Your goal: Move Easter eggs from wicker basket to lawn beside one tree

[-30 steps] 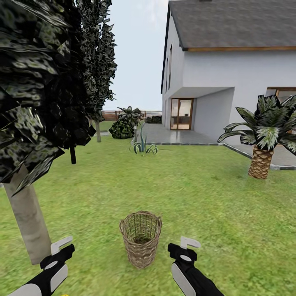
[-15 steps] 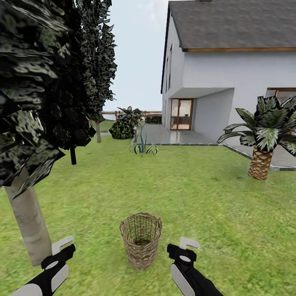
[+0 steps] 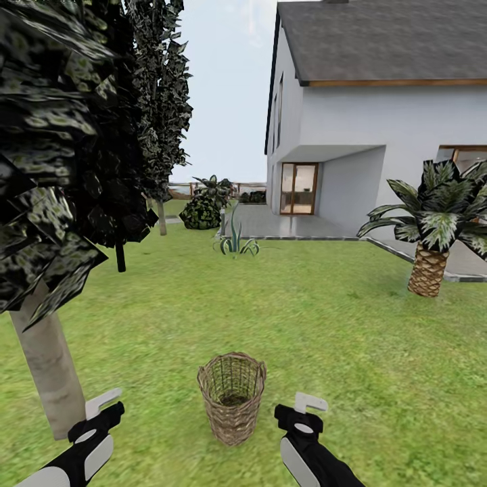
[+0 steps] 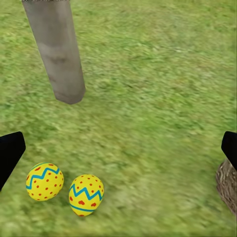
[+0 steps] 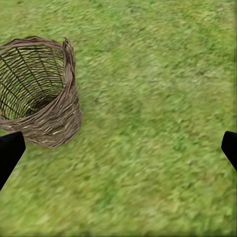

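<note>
White two-storey house point(image 3: 379, 135) with grey roof point(image 3: 385, 37) and glass door point(image 3: 298, 187), paved patio point(image 3: 284, 223), palm point(image 3: 433, 230), dark shrub point(image 3: 201, 211), pale overcast sky point(image 3: 226, 88).

Lawn point(image 3: 325, 318) and what rests on it.
Mottled green grass is seen across the foreground in all views. A wicker basket point(image 3: 231, 396) is stood upright on it, near the middle; nothing can be made out inside it through the weave. A pale trunk point(image 3: 47, 368) is rooted in the grass to the basket's left. Two eggs point(image 4: 44, 181) point(image 4: 86, 194) are laid on the grass close to each other, near the trunk's base and apart from the basket. A palm point(image 3: 428, 267) and a spiky plant point(image 3: 236, 241) are set farther back on the grass.
</note>
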